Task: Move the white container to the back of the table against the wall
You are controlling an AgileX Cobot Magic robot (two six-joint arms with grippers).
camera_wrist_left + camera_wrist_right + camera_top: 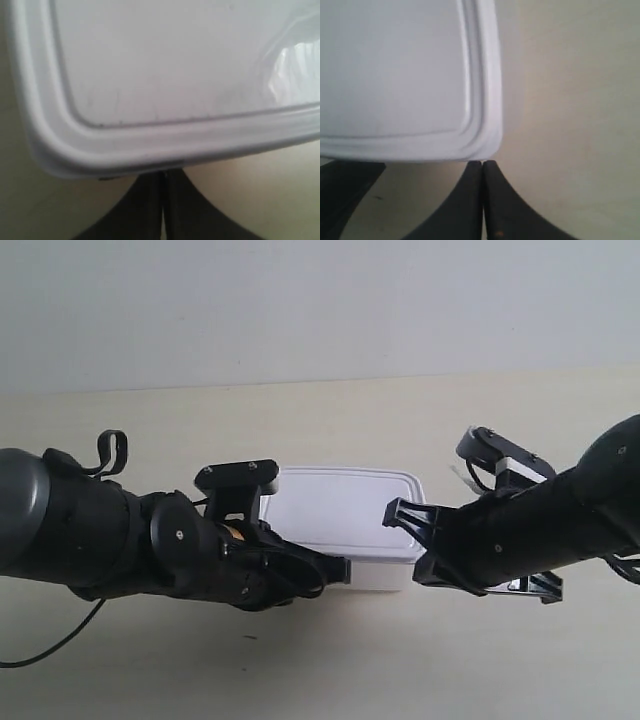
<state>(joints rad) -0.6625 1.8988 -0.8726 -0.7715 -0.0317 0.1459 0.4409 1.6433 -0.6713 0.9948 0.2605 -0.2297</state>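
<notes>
Left claw (163,184) is recorded shut: its two black fingers (142,215) are pressed together along one thin seam, with nothing caught between them. Right claw (483,172) is noted in the same state, closed tight and empty.

White container (345,510) is seen lying flat on the table (400,420), lid up, with a raised rim running round its rounded corners. In the left wrist view one long edge of the box is placed just ahead of the closed fingertips, with a corner off to the left. The tips end under the overhang of the lid rim, and whether the box wall is touched cannot be told. In the right wrist view another corner is set directly before the right claw's tips, just beside them, with contact likewise unresolved. A dark shape (342,195) is glimpsed under the box edge to one side of that claw; it cannot be identified.

In the exterior view the box is flanked by both arms. The arm at the exterior view's left (130,540) is brought to the middle of the side away from the wall (320,310). The arm at the exterior view's right (540,520) is set at a corner of that same side. A broad strip of bare tabletop is seen between box and wall, so the box is well apart from it. A black cable (50,645) is trailed across the table below the first arm.
</notes>
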